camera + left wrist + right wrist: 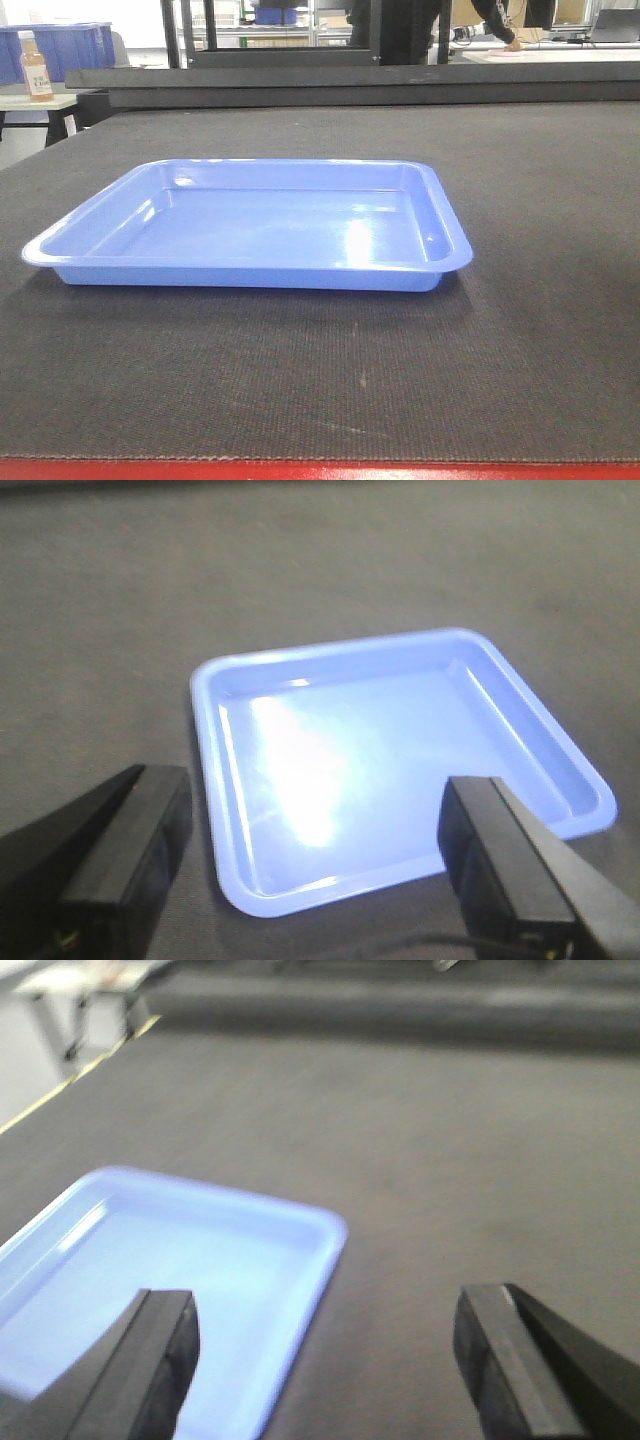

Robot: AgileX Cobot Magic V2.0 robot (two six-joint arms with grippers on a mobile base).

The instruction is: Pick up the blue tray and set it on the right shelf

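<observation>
Front-facing only: bottle bhd blue tray

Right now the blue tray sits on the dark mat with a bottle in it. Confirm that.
Wrong. The tray is empty; the front view shows the bottle standing on a side table far behind. The tray does sit on the dark mat.

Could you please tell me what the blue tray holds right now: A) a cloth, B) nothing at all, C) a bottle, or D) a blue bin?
B: the tray shows a bare, glossy floor in every view; the bottle stands far off in the background.
</observation>
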